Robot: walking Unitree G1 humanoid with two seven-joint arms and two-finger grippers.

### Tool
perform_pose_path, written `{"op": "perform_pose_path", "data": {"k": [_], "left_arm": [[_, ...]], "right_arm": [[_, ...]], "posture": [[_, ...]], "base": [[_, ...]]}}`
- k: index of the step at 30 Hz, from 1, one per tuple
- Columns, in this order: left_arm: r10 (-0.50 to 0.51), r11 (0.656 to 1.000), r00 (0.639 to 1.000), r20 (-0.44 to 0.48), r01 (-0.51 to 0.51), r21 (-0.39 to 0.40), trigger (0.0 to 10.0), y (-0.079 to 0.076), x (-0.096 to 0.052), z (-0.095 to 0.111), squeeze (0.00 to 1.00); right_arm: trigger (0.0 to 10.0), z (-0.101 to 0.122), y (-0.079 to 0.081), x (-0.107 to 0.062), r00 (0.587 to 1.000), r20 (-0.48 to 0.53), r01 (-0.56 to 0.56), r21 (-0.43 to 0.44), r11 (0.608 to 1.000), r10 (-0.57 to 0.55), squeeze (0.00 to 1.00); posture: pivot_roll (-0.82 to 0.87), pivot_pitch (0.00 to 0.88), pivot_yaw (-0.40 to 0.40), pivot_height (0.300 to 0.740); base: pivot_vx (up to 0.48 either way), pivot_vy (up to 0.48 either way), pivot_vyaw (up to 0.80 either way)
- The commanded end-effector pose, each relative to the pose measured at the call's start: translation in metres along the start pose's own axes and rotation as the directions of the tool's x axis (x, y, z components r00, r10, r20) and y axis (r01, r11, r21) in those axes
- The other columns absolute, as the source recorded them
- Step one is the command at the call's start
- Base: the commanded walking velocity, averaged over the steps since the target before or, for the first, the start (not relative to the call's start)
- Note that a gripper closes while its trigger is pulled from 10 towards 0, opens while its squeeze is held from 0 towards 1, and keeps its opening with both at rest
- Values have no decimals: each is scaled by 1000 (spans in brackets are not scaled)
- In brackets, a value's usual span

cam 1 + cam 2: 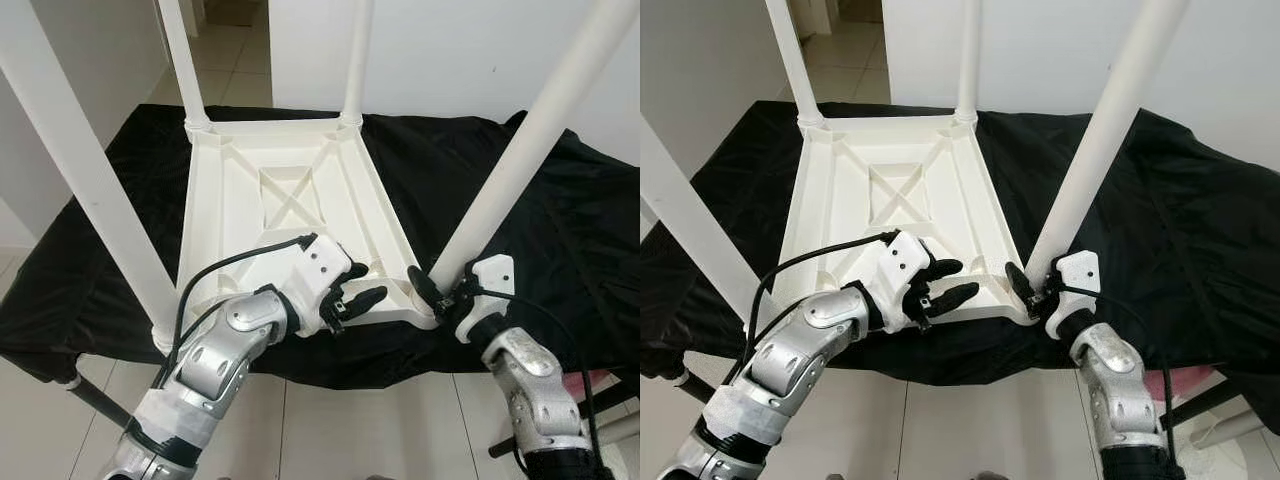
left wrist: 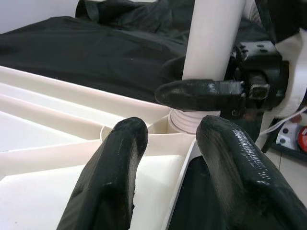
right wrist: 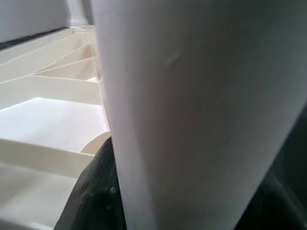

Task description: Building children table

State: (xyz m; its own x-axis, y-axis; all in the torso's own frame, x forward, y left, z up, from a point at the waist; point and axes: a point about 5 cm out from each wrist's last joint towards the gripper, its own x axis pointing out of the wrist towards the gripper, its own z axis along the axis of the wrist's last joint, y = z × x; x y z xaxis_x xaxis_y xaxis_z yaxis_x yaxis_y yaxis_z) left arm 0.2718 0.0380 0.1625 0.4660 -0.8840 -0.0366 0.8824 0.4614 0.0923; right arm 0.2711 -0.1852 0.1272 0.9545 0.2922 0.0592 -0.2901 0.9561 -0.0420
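1. While the head views look down, a white plastic children's table (image 1: 290,190) lies upside down on a desk (image 1: 560,230) draped in black cloth, its ribbed underside facing up. Four white legs stand up from its corners: two far legs (image 1: 183,60), a near-left leg (image 1: 80,170) and a near-right leg (image 1: 525,150).
2. Left eye view: the left gripper (image 1: 352,291) sits over the near edge of the tabletop, just left of the near-right corner, fingers apart with nothing between them. The right gripper (image 1: 440,292) is at the foot of the near-right leg, fingers closed around it just above the corner socket.
3. Right eye view: same layout; the right gripper (image 1: 1035,288) clasps the leg base, the left gripper (image 1: 950,282) close beside it but apart from it. Pale floor tiles (image 1: 970,420) show below the desk edge.
4. Left wrist view: two black fingers (image 2: 110,177) spread moderately over the table's rim; beyond them one finger of the right gripper lies across the leg (image 2: 211,38), above a threaded collar (image 2: 192,119).
5. Right wrist view: the leg (image 3: 201,110) is very close between the fingers (image 3: 96,196); the ribbed underside (image 3: 48,110) lies beyond.
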Motion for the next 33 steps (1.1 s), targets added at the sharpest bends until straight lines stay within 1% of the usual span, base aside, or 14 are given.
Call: {"op": "perform_pose_path", "data": {"k": [1,2,4,5,7,8,9,12,16,23,24,25,26,33], "left_arm": [[-5,1000,1000,-3,5,-15,10000,-2,0,-1,0],[-1,1000,1000,-1,1,-14,10000,-2,0,-1,0],[8,1000,1000,1,-8,-20,10000,-2,0,-1,0],[8,1000,1000,1,-8,-20,10000,-2,0,-1,0],[14,1000,1000,5,-14,-22,10000,-2,0,-1,0],[14,1000,1000,5,-14,-22,10000,-2,0,-1,0],[20,999,1000,11,-19,-27,10000,-3,0,0,0],[22,999,1000,11,-22,-31,10000,-3,1,0,0],[35,999,999,17,-35,-33,10000,0,1,2,0],[54,998,998,24,-53,-36,10000,5,-1,4,0],[54,998,998,23,-53,-34,10000,6,-2,4,0],[54,998,998,23,-53,-34,10000,6,-2,4,0],[54,998,998,23,-54,-35,10000,6,-2,4,0],[49,999,999,21,-49,-15,10000,6,-6,2,0]], "right_arm": [[10000,-5,7,-2,990,-35,140,12,990,-140,0],[10000,-6,9,-2,986,-38,163,9,987,-163,0],[10000,-7,13,-1,974,-45,224,54,973,-221,0],[10000,-7,13,-1,974,-45,224,54,973,-221,0],[10000,-9,16,0,952,-58,305,79,949,-301,0],[10000,-9,16,0,952,-58,305,79,949,-301,0],[10000,-11,21,0,921,-69,387,93,917,-382,0],[10000,-12,22,1,910,-76,414,86,906,-408,0],[10000,-9,31,3,903,-79,429,88,899,-423,0],[10000,-4,29,2,897,-59,441,71,895,-438,0],[10000,-3,29,1,898,-50,439,66,896,-437,404],[10000,-3,29,1,898,-50,439,66,896,-437,404],[10000,-2,28,1,902,-39,432,61,900,-431,1000],[10000,9,16,-4,922,31,384,66,921,-387,1000]], "posture": [[-100,0,-20,740],[-100,0,-20,740],[-99,0,-18,740],[-99,0,-18,740],[-99,0,-18,740],[-99,0,-18,740],[-83,0,-11,740],[-82,0,-10,740],[-69,1,-15,740],[-68,2,-16,740],[-68,0,-14,740],[-68,0,-14,740],[-67,0,-12,740],[-72,0,-15,740]], "base": [[0,0,0],[0,0,0],[0,0,0],[0,0,0],[0,0,0],[0,0,0],[0,0,0],[0,0,0],[0,0,0],[0,0,0],[0,0,0],[0,0,0],[0,0,0],[0,0,0]]}}
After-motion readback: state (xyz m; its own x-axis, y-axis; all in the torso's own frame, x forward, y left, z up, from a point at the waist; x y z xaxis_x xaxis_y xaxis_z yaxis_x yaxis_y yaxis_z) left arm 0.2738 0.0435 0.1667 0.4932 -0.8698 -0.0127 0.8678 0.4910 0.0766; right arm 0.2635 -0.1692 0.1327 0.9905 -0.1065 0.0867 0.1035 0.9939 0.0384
